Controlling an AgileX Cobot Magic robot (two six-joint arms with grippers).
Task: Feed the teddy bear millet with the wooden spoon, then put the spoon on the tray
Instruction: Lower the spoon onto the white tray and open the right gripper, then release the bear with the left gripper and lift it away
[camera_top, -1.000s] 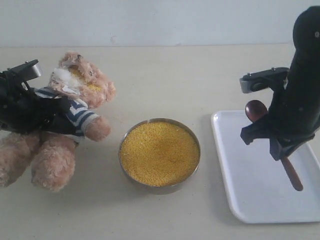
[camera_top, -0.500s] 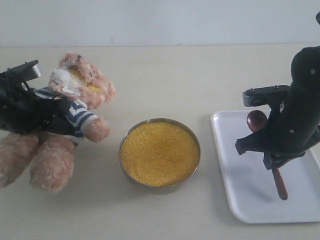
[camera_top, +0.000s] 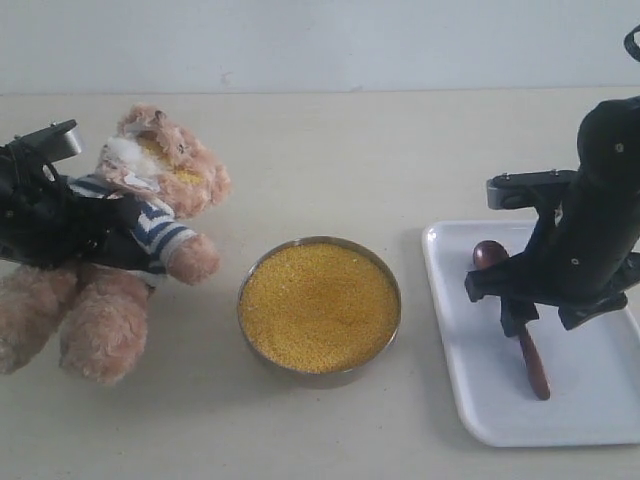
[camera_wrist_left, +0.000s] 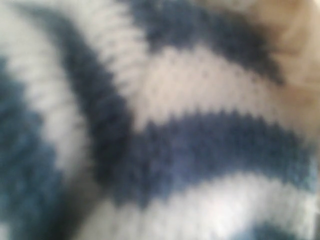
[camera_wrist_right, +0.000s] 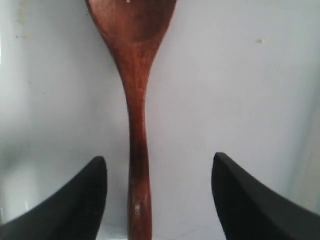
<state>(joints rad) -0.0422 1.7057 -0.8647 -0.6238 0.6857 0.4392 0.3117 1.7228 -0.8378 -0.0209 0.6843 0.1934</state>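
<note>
Wooden spoon (camera_top: 534, 366) lies on the tray (camera_top: 460, 335), the right pincer (camera_wrist_right: 159, 157) released astride its handle; placing looks done, calling only for a straight lift clear.

Teddy bear (camera_top: 170, 170): light-brown fluffy plush, white patch on the face, yellow patch at the muzzle. Shirt (camera_wrist_left: 200, 145): navy-and-white stripes, knit-textured, broad bands. Millet (camera_top: 318, 306): even golden yellow, finely speckled. Bowl (camera_top: 320, 376): silvery-grey metal. Wooden spoon (camera_wrist_right: 135, 100): dark reddish-brown, glossy. Tray (camera_top: 590, 400): plain white, unpatterned. Right gripper (camera_wrist_right: 159, 165): matte black. Left arm (camera_top: 40, 215): black, with a grey piece on top. Tabletop (camera_top: 330, 150): pale beige, plain. Wall (camera_top: 320, 40): off-white.
</note>
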